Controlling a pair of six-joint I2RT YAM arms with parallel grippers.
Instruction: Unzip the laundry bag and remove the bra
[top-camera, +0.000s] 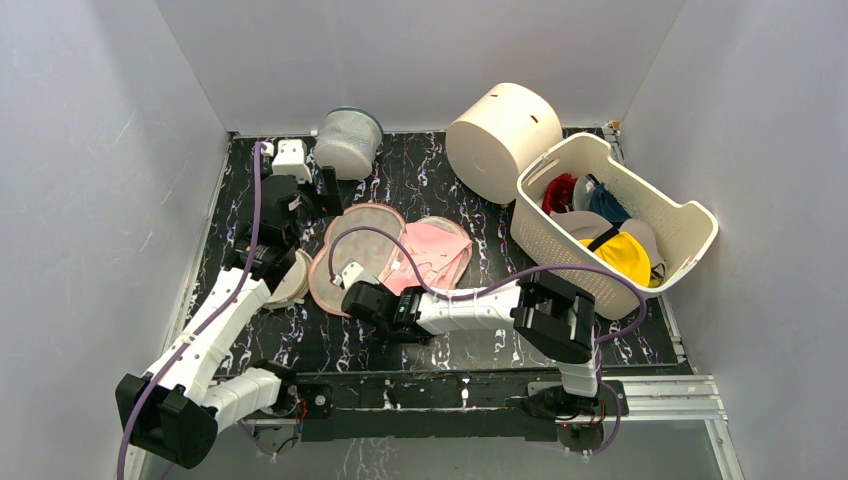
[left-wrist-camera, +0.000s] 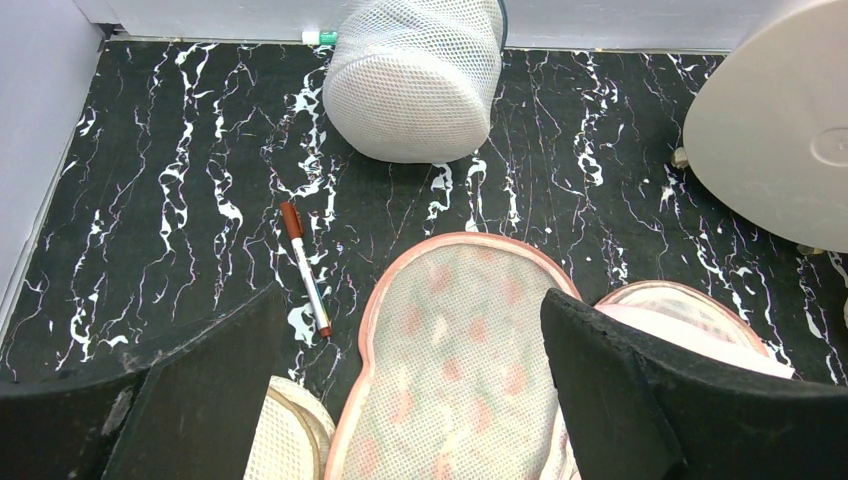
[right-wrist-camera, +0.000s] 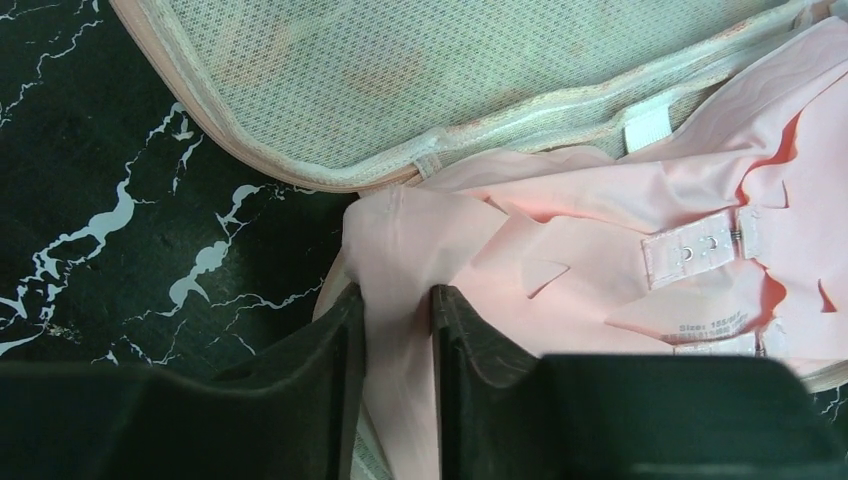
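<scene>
The laundry bag (top-camera: 362, 245) lies open in the middle of the table, its mesh-lined lid folded out to the left. The pale-pink bra (top-camera: 437, 250) lies on the right half. In the right wrist view my right gripper (right-wrist-camera: 397, 295) is shut on a fold of the bra (right-wrist-camera: 600, 220) at its edge, just below the bag's rim (right-wrist-camera: 300, 175). In the top view that gripper (top-camera: 350, 293) sits at the bag's near edge. My left gripper (left-wrist-camera: 410, 300) is open and empty, its fingers wide apart above the bag's open lid (left-wrist-camera: 450, 340); it shows at the bag's far left (top-camera: 300, 190).
A grey-white mesh cylinder (top-camera: 348, 140) and a big white drum (top-camera: 500, 125) stand at the back. A white basket (top-camera: 690, 225) with several garments is at the right. A round beige disc (top-camera: 290, 285) lies left of the bag, and a pen (left-wrist-camera: 305, 270) beside it.
</scene>
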